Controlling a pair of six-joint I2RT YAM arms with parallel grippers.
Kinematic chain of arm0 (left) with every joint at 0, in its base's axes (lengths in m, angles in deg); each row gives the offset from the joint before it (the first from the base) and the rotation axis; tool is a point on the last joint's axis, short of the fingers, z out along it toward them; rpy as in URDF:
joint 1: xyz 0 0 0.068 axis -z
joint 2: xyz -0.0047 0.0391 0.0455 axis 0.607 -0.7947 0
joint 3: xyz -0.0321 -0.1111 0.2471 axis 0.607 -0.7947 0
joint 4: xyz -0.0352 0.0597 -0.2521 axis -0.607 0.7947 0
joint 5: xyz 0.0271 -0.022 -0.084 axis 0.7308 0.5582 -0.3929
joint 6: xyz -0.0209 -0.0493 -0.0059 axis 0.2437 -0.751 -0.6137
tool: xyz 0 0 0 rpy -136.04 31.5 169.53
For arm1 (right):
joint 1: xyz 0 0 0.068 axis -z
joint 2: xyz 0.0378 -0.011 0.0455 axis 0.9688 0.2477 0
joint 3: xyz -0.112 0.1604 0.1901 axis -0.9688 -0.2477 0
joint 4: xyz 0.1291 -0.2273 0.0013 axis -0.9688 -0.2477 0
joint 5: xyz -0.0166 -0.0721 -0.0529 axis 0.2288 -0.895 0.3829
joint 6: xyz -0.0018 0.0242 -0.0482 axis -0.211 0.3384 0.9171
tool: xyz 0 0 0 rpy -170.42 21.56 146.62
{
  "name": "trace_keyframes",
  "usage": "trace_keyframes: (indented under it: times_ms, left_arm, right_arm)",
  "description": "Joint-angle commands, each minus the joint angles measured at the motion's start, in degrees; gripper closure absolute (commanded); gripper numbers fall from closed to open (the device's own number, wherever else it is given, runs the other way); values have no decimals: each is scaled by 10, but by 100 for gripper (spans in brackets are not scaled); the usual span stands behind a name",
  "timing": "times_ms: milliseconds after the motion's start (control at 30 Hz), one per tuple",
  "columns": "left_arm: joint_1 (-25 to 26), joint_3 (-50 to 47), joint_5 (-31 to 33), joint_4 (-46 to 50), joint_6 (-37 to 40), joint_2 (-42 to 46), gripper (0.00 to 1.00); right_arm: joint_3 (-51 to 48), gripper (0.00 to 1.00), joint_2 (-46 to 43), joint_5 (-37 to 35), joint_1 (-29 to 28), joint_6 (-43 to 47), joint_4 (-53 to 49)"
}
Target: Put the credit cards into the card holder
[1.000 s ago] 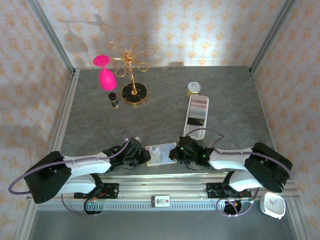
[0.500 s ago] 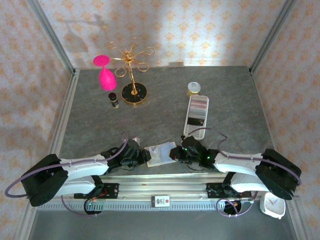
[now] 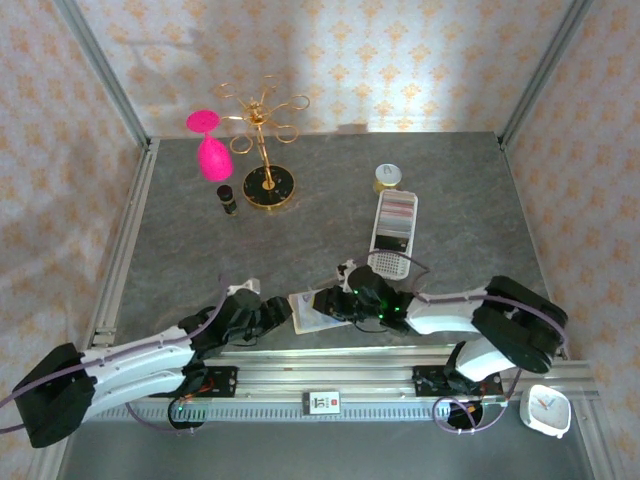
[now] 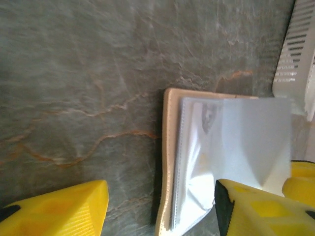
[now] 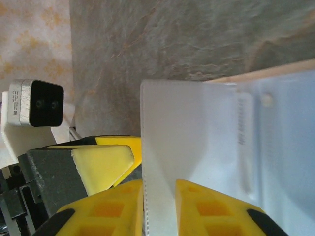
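- Snagging is what I'd watch for. The right gripper [image 5: 159, 184] has its fingers parted just a crack. The edge of the clear sleeve [image 5: 197, 137] inside the card holder [image 3: 318, 310] runs right into that gap. If that arm backs off at an angle, my guess is the sleeve catches and the whole wallet gets dragged or flipped.

- Agreed, and the other side's no safer imo. The left gripper [image 4: 160, 194] is spread wide with nothing in it, but one finger sits right at the sleeve's corner. The holder lies open on the table [image 3: 330, 200] between the two grippers, close to the near edge. One nudge could shove it onto the rail [image 3: 330, 365].

- Also it folds like a book, so unless something pins it, it might flop shut.

- Yeah. The credit cards [image 3: 397, 212] look to be the flat things stacked in the white tray [image 3: 388, 265] just behind the right gripper, though they're too small to be sure. Thin cards packed tight means it's easy to grab two, or tip the tray.

- Gold stand [image 3: 268, 188] and pink glass [image 3: 212, 158] at the back are well apart from all this, at least.
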Motion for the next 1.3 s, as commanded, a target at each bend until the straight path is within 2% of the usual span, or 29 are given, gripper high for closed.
trace_keyframes:
  times_ms: [0, 167, 300, 367, 500, 567, 667, 767, 833, 900, 933, 1000, 1100, 1200, 1267]
  left_arm:
    - [-3, -17, 53, 70, -38, 35, 36]
    - [-3, -19, 74, 101, -61, 87, 34]
    - [-3, -3, 86, 108, -56, 95, 34]
    - [-3, 6, 82, 97, -49, 82, 34]
    - [0, 25, 60, 57, -41, 28, 34]
    - [5, 43, 62, 47, -32, -6, 34]
    - [12, 69, 59, 26, -12, -60, 34]
    - [14, 92, 50, 16, -5, -113, 34]
    - [15, 99, 41, -5, -3, -140, 34]
    - [16, 101, 33, -34, -1, -158, 35]
    - [16, 103, 30, -44, 0, -168, 35]
    - [16, 105, 23, -67, 7, -185, 36]
    - [16, 114, 23, -73, 13, -203, 38]
    - [16, 127, 29, -64, 28, -205, 38]
    - [16, 128, 32, -59, 31, -204, 38]
  right_arm:
    - [29, 72, 38, 29, -4, -14, 66]
    - [62, 61, 56, 44, -3, 7, 47]
    - [60, 53, 4, 41, 27, 45, 4]
    - [64, 52, -34, 37, 55, 86, -48]
    - [108, 50, -128, 16, 95, 240, -185]
    - [139, 48, -160, -18, 109, 329, -263]
    - [182, 43, -200, -55, 119, 511, -357]
    - [217, 42, -223, -29, 120, 709, -437]
    - [242, 37, -224, -77, 125, 798, -488]
    - [254, 30, -218, -117, 147, 865, -517]
    - [257, 24, -212, -140, 164, 900, -528]
    - [260, 17, -193, -159, 212, 954, -542]
    - [274, 16, -148, -158, 294, 1033, -549]
    - [276, 14, -114, -197, 327, 1116, -525]
    - [273, 11, -95, -197, 343, 1154, -502]
